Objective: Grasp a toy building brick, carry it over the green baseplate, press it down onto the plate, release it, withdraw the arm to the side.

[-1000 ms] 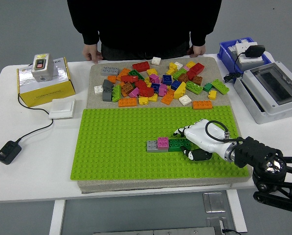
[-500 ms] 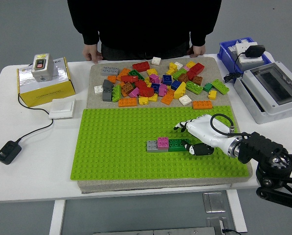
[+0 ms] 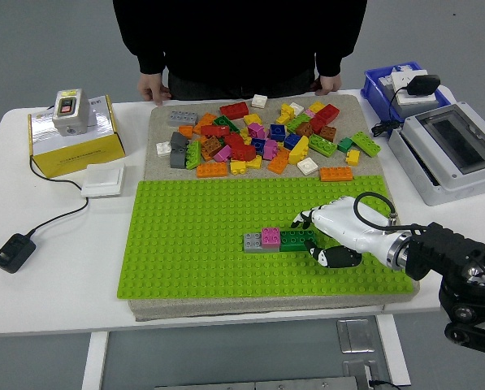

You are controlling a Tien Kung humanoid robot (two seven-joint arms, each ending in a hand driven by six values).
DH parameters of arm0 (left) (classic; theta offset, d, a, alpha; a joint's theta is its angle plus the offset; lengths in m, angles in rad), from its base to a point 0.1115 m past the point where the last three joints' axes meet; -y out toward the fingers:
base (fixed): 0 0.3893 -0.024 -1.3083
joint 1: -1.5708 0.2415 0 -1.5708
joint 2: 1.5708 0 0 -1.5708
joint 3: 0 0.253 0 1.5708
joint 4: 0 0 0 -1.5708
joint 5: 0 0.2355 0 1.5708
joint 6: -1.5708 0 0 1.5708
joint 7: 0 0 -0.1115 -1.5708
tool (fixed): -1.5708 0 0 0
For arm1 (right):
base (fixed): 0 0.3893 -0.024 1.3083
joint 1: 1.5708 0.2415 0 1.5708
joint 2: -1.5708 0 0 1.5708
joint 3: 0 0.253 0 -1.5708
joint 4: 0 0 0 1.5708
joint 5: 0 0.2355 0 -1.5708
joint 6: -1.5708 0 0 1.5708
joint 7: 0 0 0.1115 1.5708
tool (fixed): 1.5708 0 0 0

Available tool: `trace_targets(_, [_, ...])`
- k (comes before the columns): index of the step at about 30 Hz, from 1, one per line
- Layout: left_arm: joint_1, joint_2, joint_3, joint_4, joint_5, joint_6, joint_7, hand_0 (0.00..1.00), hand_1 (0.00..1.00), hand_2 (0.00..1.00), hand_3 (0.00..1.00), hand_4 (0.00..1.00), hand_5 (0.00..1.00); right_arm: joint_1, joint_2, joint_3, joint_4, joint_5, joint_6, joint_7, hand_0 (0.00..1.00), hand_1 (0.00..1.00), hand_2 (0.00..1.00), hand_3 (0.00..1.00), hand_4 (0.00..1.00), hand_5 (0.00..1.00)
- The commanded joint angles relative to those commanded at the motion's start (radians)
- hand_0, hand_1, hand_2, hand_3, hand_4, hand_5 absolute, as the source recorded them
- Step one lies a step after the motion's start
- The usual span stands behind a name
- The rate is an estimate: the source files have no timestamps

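Observation:
A dark green brick sits on the green baseplate, at the right end of a short row with a pink brick and a grey brick. My right hand reaches in from the lower right. Its white fingers are spread just above the green brick's right end and its thumb hovers near it above the plate. I see no closed grasp on the brick. A pile of loose coloured bricks lies on the grey mat behind the plate. My left arm is out of view.
A person stands at the far side, with a hand and the other hand resting on the table edge. At left are a yellow box, a white switch plate and a black adapter. At right are a blue bin and a grey enclosure.
My right forearm has drawn back to the right and the hand has stretched out flatter. Its fingertips stay near the green brick. The brick row has not moved.

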Motion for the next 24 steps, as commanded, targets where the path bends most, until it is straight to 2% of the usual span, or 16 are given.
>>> trace_targets(8, [-0.001,0.000,0.003,0.000,-0.004,0.000,-0.001,0.646,0.630,0.577,0.643,0.294,0.594,0.010,0.030,-0.018,-0.051,-0.013,-0.005,0.010,0.002,0.152,0.706,0.676,0.002,0.317])
trace_targets(24, [-0.003,-0.001,0.003,0.000,-0.004,0.000,-0.005,0.647,0.629,0.576,0.642,0.291,0.597,0.010,0.070,-0.032,-0.107,-0.006,-0.017,0.023,0.002,0.149,0.703,0.673,0.002,0.342])
